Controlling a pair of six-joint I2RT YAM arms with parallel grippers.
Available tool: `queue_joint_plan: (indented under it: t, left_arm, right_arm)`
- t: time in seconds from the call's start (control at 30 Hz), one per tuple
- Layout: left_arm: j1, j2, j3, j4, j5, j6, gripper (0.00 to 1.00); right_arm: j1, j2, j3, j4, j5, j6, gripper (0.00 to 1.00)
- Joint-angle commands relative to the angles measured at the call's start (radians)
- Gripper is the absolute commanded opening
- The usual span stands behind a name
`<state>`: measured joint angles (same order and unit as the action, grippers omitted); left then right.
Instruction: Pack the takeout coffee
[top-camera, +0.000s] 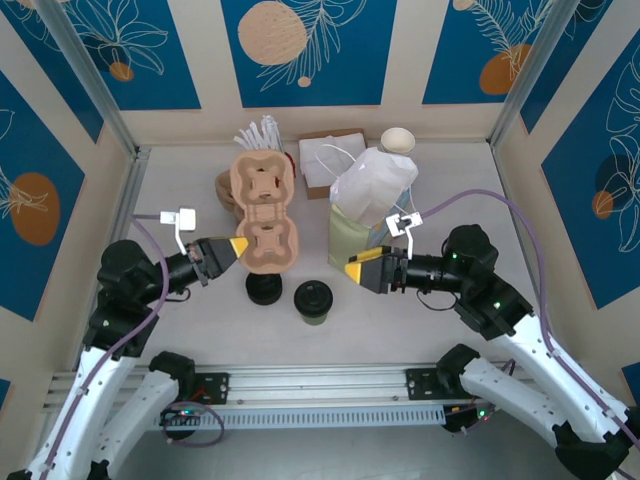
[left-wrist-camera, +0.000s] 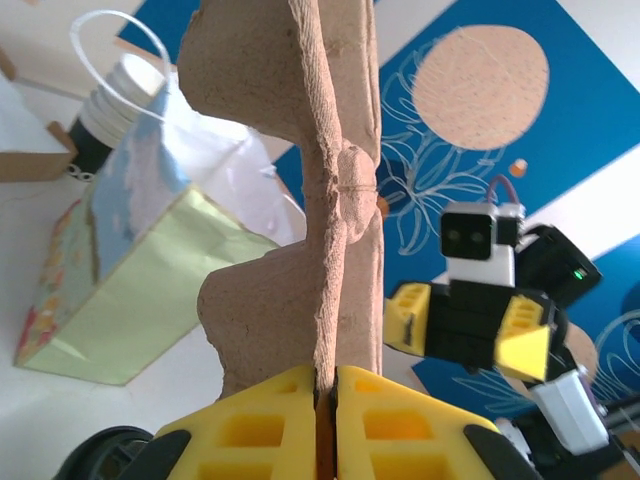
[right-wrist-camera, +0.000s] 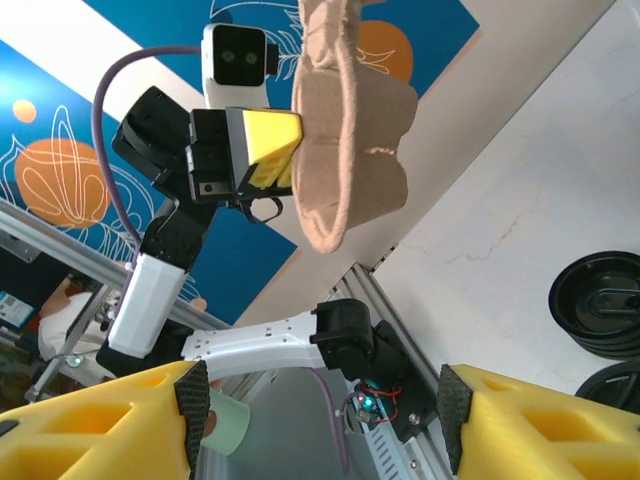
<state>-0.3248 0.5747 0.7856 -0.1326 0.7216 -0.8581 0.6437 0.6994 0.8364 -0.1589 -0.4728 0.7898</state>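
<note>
- L gripper (left-wrist-camera: 325, 420): we see the jaws clenched on the edge of a brown moulded-pulp cup carrier (top-camera: 265, 205), which is held flat above the table.
- R gripper (right-wrist-camera: 320, 430): jaws spread wide, nothing btwn them. It is in the air, well above the base of the white-and-green paper bag (top-camera: 372, 195).
- Takeout coffee (top-camera: 313, 300), a dark green paper cup w/ round black plastic lid: upright, btwn the two jaw sets, touching neither. It's just beside a low stack of black lids (top-camera: 265, 290), on the R-jaw side.
- Counts: 2 carriers, 1 bag, 1 lidded cup, 1 lid stack, and 1 stack of lidless cream cups (top-camera: 397, 140) beyond the R jaws.
- Pale tabletop (top-camera: 200, 330); beige walls (top-camera: 400, 50) w/ blue leaf-print panels.
</note>
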Motion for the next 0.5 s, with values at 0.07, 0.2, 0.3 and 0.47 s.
queue_joint_plan:
  t: [0.07, 0.2, 0.3, 0.47]
  left_arm:
    - [-0.098, 0.004, -0.010, 0.087, -0.005, 0.022, 0.10]
    - [-0.173, 0.029, -0.001, 0.094, -0.038, 0.052, 0.10]
    - [-0.220, 0.054, 0.007, 0.100, -0.062, 0.069, 0.10]
    - [-0.273, 0.086, 0.012, 0.119, -0.098, 0.080, 0.09]
  right_arm:
    - [0.037, 0.026, 0.034, 0.096, 0.014, -0.048, 0.65]
    - [0.063, 0.042, 0.053, 0.079, 0.045, -0.059, 0.65]
    - [0.066, 0.053, 0.059, 0.073, 0.044, -0.043, 0.64]
    - [0.091, 0.057, 0.051, 0.082, 0.048, -0.044, 0.57]
